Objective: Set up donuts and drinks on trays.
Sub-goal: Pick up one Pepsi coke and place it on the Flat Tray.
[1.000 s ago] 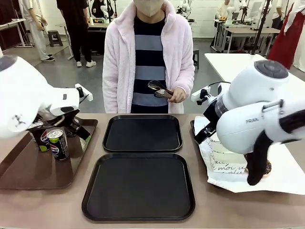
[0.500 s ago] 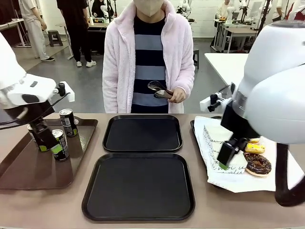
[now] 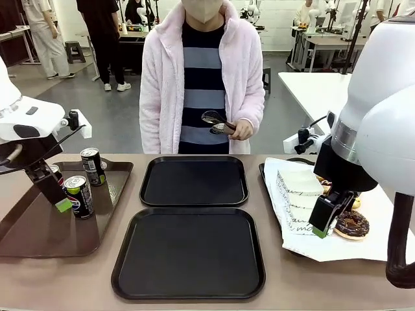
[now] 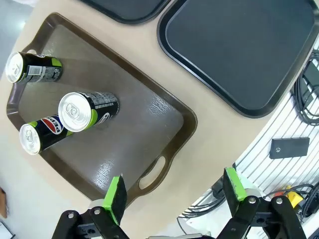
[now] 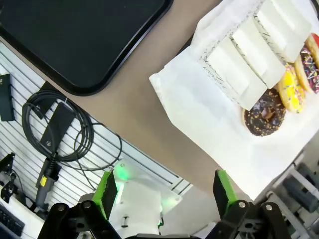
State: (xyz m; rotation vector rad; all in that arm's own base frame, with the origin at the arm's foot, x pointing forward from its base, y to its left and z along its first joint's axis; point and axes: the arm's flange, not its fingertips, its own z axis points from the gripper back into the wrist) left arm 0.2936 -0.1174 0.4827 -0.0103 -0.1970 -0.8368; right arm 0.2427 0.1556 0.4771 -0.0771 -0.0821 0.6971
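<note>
Left gripper (image 4: pixel 174 188) and right gripper (image 5: pixel 164 188) gaped wide, empty; three cans (image 4: pixel 87 109) (image 4: pixel 35 68) (image 4: pixel 42 136) stood near the brown tray's (image 4: pixel 149 112) far edge, beside two black trays (image 3: pixel 194 183) (image 3: pixel 188 253); at least three donuts (image 5: pixel 264 113) lay on paper (image 5: pixel 199 109).

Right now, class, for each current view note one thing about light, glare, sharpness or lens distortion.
Front view: the right arm looms oversized close to the lens; the black trays show a dull sheen. Left wrist view: a glare patch sits on the brown tray, on its glossy floor; the cans are sharp. Right wrist view: the white paper is nearly washed out; the donuts are crisp.
</note>
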